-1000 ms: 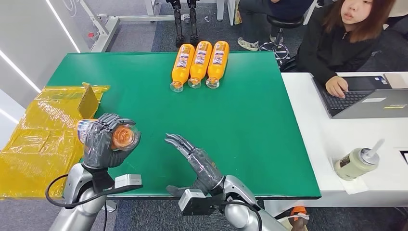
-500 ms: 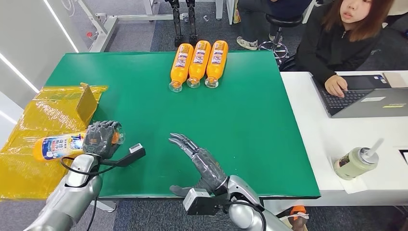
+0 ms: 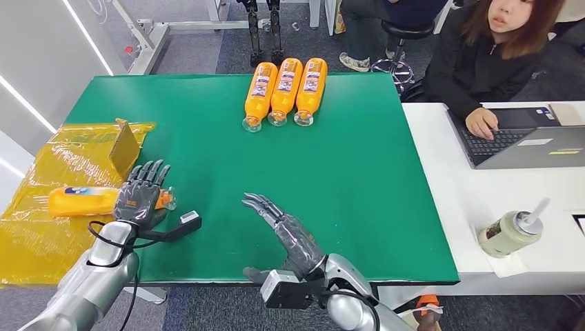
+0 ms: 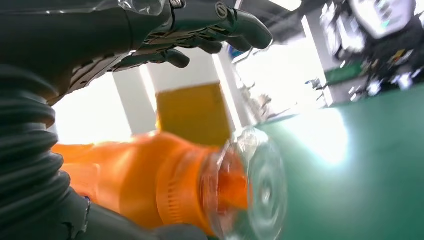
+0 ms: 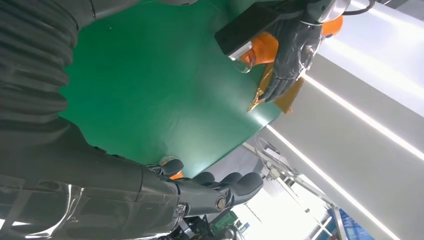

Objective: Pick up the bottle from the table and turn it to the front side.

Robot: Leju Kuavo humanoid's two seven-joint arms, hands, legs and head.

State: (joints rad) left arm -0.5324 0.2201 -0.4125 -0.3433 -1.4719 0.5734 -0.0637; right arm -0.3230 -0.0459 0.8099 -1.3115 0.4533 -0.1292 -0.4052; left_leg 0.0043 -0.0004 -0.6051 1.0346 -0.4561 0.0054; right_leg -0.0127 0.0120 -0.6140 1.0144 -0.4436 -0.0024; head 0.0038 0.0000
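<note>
Head view, bottle: the bottle [image 3: 90,201] lies on its side across the yellow plastic sheet [image 3: 52,227] at the edge of the green table [image 3: 359,179], cap end toward the table; the label looks half rolled away from me, so I judge the turn unfinished.
Head view, left hand: the left hand [image 3: 140,194] sits over the cap end with fingers fanned out straight, gripping nothing; a round bottle on crinkled film could roll off the sheet's far side if those fingers brush it.
Head view, right hand: the right hand [image 3: 284,229] hovers over bare green, fingers stretched apart, well away from the bottle; three more bottles [image 3: 284,92] lie in a row at the far edge, and a person types at a laptop [image 3: 524,141].
Left wrist view: the clear cap and orange neck [image 4: 200,190] loom close under raised fingers [image 4: 200,30]; a re-grasp here would catch only the slick neck, which may slip.
Right wrist view: own fingers [image 5: 220,187] splayed; the left hand [image 5: 292,47] lies flat over orange.
</note>
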